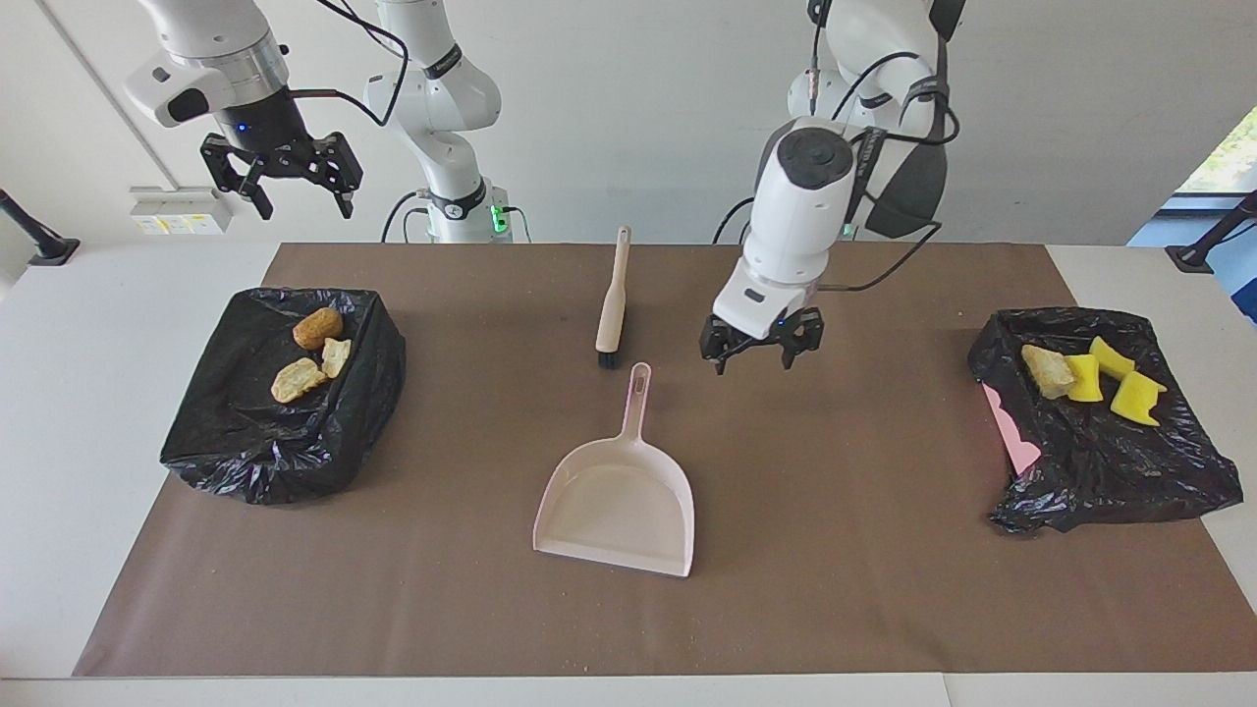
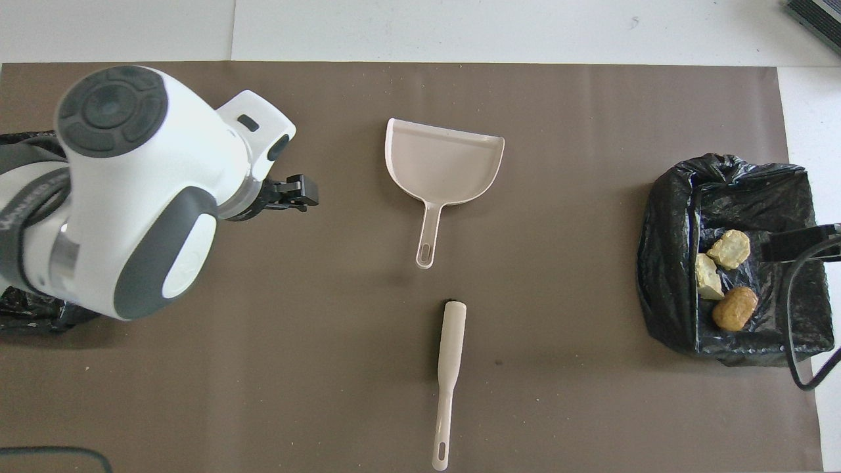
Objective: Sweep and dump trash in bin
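Observation:
The trash lies in two black-bagged bins. Golden-brown bread-like lumps [image 1: 317, 327] [image 2: 734, 309] sit in the bin [image 1: 285, 462] [image 2: 667, 263] toward the right arm's end. Yellow sponge-like pieces [image 1: 1136, 398] and a tan lump [image 1: 1046, 369] lie in the bin [image 1: 1110, 471] toward the left arm's end. The beige dustpan [image 1: 617, 506] [image 2: 443, 161] lies flat mid-mat, with nothing holding it. My left gripper [image 1: 754, 358] [image 2: 295, 194] hangs open and empty over the mat beside the dustpan's handle. My right gripper [image 1: 302, 201] waits open, high over the right arm's end.
A beige brush [image 1: 612, 299] [image 2: 449, 368] lies on the brown mat, nearer to the robots than the dustpan and in line with its handle. A pink edge [image 1: 1011, 432] shows under the bag of the bin with the sponges. In the overhead view the left arm covers that bin.

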